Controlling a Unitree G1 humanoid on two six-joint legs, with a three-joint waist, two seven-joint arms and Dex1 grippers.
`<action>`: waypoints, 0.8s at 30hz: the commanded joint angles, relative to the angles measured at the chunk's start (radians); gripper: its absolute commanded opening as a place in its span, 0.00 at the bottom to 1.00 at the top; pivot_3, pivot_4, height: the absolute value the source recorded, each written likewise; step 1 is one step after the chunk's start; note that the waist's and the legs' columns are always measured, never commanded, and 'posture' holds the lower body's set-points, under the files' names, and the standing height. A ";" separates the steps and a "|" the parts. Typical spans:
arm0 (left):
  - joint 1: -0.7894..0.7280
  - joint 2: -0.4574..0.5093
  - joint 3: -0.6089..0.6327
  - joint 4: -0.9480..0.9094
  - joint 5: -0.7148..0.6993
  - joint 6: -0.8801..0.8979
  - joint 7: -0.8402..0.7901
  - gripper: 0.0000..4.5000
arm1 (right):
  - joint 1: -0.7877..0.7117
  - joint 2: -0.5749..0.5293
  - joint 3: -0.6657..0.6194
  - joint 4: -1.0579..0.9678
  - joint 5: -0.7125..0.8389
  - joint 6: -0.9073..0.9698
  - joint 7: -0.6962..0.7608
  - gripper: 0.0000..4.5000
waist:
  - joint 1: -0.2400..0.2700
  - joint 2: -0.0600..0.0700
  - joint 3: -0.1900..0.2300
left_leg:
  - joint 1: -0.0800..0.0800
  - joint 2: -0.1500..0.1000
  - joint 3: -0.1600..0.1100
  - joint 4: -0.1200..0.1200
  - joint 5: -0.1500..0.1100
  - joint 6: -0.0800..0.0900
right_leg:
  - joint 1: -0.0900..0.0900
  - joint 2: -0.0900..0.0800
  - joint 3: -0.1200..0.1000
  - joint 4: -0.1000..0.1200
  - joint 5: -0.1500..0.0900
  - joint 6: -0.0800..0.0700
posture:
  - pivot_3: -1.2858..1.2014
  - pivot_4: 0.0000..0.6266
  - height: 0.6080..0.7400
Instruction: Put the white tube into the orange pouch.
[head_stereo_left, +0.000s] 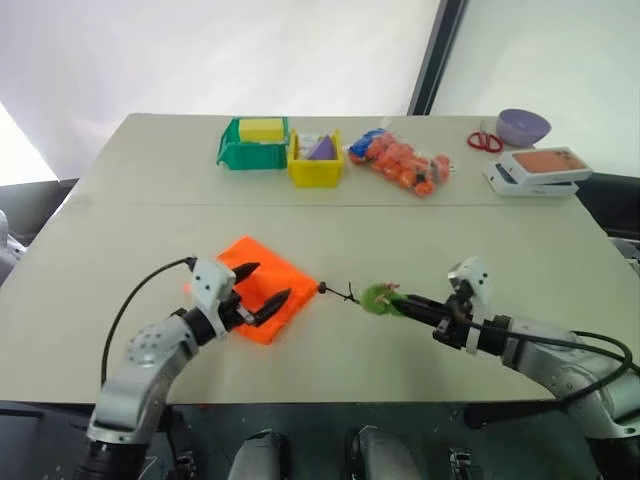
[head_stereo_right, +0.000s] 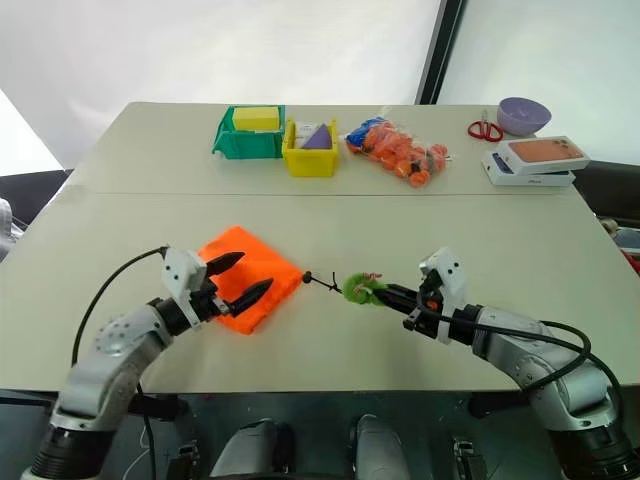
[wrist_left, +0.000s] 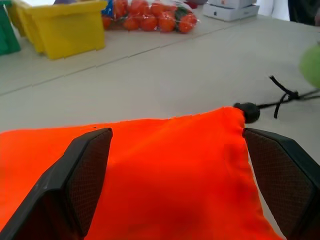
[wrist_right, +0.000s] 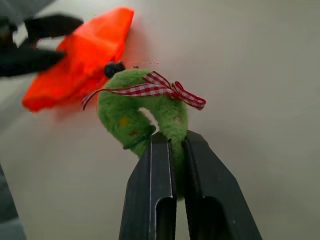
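Note:
The orange pouch (head_stereo_left: 248, 250) lies flat on the table at the near left. A black cord (head_stereo_left: 340, 292) runs from its mouth to a round green fuzzy tag (head_stereo_left: 377, 297) with a red-checked ribbon. My left gripper (head_stereo_left: 273, 280) is open, its fingers (wrist_left: 82, 175) spread over the pouch's middle. My right gripper (wrist_right: 170, 142) is shut on the green tag, pointing toward the pouch. The white tube is out of view.
Along the far side of the table stand a green bin (head_stereo_left: 240, 152), a yellow bin (head_stereo_left: 315, 172), a clear bag of orange balls (head_stereo_left: 400, 160), red scissors (head_stereo_left: 484, 141), a purple bowl (head_stereo_left: 523, 126) and a white box with an orange top (head_stereo_left: 540, 168).

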 joint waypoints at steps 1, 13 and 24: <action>-0.101 0.061 0.043 0.026 -0.132 0.121 -0.100 0.99 | -0.013 -0.006 0.030 -0.012 -0.080 -0.054 0.041 0.00 | 0.004 0.000 0.000 | -0.001 0.000 -0.001 0.001 0.000 0.000 | 0.000 0.000 -0.001 0.000 0.000 0.000 | 0.52 0.24 1.00; -0.640 0.130 -0.265 0.499 0.025 0.079 -0.615 0.99 | -0.056 0.059 0.034 0.034 -0.182 -0.115 0.060 0.00 | 0.022 -0.001 0.000 | -0.004 -0.001 -0.003 0.006 0.000 0.001 | 0.002 0.005 -0.005 -0.001 0.001 0.002 | 0.52 0.24 1.00; -0.926 -0.036 -0.487 0.973 0.325 -0.169 -0.869 0.99 | -0.042 0.084 -0.024 -0.008 -0.194 -0.156 0.055 0.00 | 0.021 0.000 0.000 | -0.006 0.000 -0.004 0.013 -0.003 0.007 | 0.003 0.005 -0.005 0.000 0.001 0.002 | 0.52 0.24 1.00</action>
